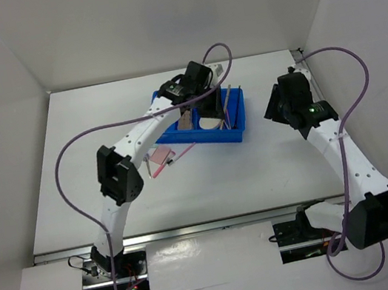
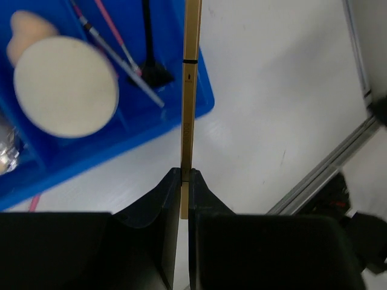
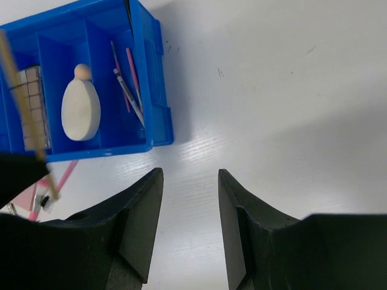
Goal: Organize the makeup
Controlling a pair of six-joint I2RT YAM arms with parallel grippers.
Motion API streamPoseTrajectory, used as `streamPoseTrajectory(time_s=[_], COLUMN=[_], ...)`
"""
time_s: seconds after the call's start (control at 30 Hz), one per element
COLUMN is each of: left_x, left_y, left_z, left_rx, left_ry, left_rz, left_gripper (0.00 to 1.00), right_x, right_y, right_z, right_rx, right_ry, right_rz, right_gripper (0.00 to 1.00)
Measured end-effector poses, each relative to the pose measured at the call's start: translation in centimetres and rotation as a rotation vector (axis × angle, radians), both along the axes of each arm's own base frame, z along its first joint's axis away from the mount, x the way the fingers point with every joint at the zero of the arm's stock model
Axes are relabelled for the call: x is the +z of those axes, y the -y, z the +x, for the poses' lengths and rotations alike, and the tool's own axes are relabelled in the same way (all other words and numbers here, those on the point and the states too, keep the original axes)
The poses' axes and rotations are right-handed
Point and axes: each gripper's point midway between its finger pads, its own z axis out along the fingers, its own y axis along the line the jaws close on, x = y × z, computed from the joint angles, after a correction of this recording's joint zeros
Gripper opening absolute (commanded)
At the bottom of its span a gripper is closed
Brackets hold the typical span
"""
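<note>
While a pink square pad (image 1: 159, 155) and a thin pink stick (image 1: 184, 153) lie on the white table (image 1: 101, 131) just beside the near left corner of the blue divided tray (image 1: 242, 133), the left gripper (image 2: 185, 176) hangs above that tray with its jaws closed on a thin wooden stick (image 2: 191, 90), which runs straight out from the fingertips and passes over the tray's right-hand rim. Inside the tray, a palette of small squares (image 3: 33, 109) sits in one compartment. In the next compartment to the right the cream round puff (image 2: 65, 86) lies flat, with a peach sponge (image 2: 27, 27) touching its far edge. The end compartment holds several thin sticks (image 2: 115, 33), pink and pale, crossing one another, and a black brush (image 2: 151, 66) lies just beside them. Further right, well apart from the tray, the right gripper (image 3: 190, 175) hovers over bare table, its jaws parted with nothing between them
</note>
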Motion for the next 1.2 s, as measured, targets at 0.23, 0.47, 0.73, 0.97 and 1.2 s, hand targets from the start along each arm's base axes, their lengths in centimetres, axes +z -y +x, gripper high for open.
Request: streamPoseTrajectory(time_s=[0.23, 0.47, 0.73, 0.97, 1.2], left_x=[-7.3, -7.7, -6.8, -9.0, -9.5], left_y=[3.3, 4.6, 4.8, 5.0, 5.3], left_z=[2.8, 4.1, 5.8, 7.2, 7.4], left_rx=[0.109, 0.164, 0.197, 0.224, 0.212], left_ry=[-0.139, -0.150, -0.123, -0.149, -0.147], left_rz=[-0.023, -0.080, -0.132, -0.142, -0.145], left_gripper=[0.00, 0.00, 0.00, 0.17, 0.65], right_x=[0.7, 0.2, -0.4, -0.5, -0.6], right_y=[0.3, 0.5, 0.3, 0.3, 0.4], right_z=[-2.2, -3.2, -3.7, -4.2, -4.7], right_rx=[-0.003, -0.008, -0.006, -0.004, -0.005], right_ry=[-0.005, -0.042, -0.067, -0.081, -0.092], right_rz=[0.020, 0.020, 0.032, 0.032, 0.031], right_gripper=[0.49, 0.49, 0.49, 0.49, 0.48])
